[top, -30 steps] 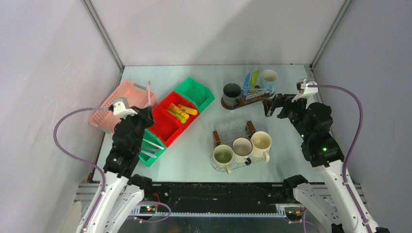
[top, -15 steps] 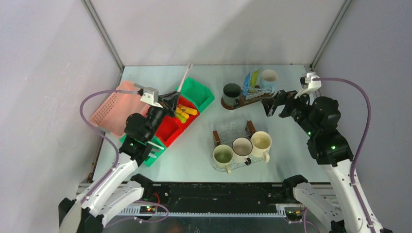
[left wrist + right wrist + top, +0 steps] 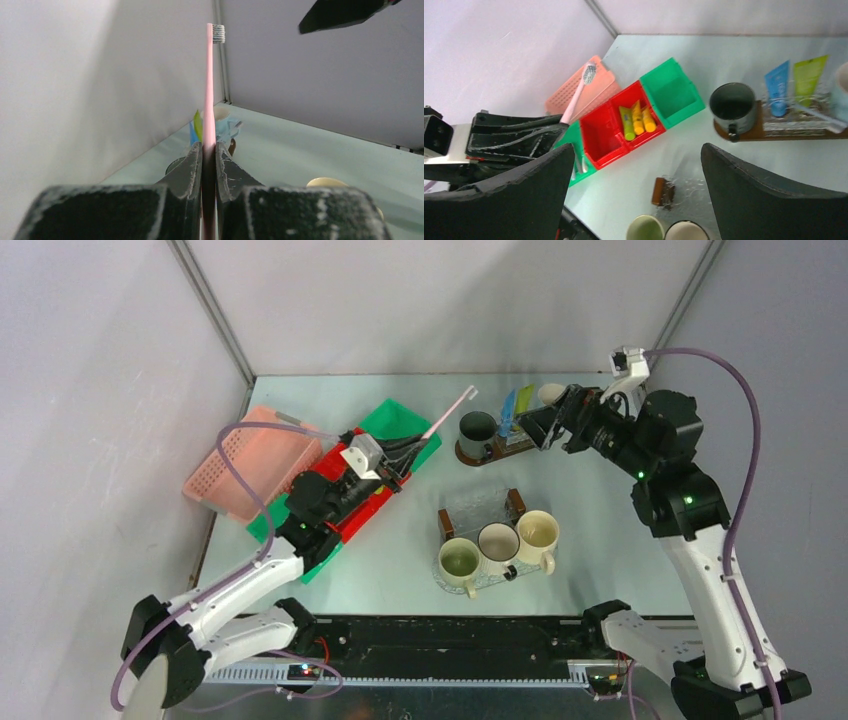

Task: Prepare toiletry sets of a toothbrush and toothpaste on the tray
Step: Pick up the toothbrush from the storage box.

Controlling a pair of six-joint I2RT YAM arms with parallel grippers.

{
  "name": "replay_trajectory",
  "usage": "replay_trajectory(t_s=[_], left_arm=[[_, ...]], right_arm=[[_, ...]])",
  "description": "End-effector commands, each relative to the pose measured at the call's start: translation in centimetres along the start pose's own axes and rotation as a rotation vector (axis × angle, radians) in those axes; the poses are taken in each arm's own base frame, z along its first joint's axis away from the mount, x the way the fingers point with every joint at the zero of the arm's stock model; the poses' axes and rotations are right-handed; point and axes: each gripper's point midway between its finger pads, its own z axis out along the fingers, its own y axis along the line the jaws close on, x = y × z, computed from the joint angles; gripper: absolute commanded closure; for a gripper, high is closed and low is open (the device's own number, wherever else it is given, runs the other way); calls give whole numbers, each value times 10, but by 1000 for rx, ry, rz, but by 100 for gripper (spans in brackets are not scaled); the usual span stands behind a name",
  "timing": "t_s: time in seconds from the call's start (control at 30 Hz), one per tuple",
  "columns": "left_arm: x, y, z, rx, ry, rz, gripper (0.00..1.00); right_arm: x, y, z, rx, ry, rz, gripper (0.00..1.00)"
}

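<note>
Pink toothbrush [image 3: 209, 100] sits pinched tight in the left gripper [image 3: 402, 450], over the green bin [image 3: 395, 418], bristles pointing toward the dark mug [image 3: 477, 427] on the far tray [image 3: 468, 454]. Right gripper [image 3: 635, 147] hangs above that tray, jaws spread wide, holding nothing.

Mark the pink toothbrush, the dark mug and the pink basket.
pink toothbrush [image 3: 208, 90], left wrist view, handle.
dark mug [image 3: 744, 125], right wrist view, outer wall.
pink basket [image 3: 250, 460], top view, mesh floor.
</note>
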Motion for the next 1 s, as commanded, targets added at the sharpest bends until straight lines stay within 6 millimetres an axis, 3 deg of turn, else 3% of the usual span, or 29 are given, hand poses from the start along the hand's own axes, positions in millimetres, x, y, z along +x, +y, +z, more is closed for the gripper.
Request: replay_trajectory(t_s=[0.0,0.23,0.5,0.97], left_arm=[[-45,-16,16,68,-142,119,97],[-46,-31,25,108,-160,139,98],[-45,-48,32,154,-169,151,99],[-50,-61,35,192,-199,124,100]], right_arm=[[-3,28,3,-121,47,74,1],[-9,45,13,-202,71,110,10],[-10,55,25,-261,87,148,31],[-12,55,33,-273,86,147,60]])
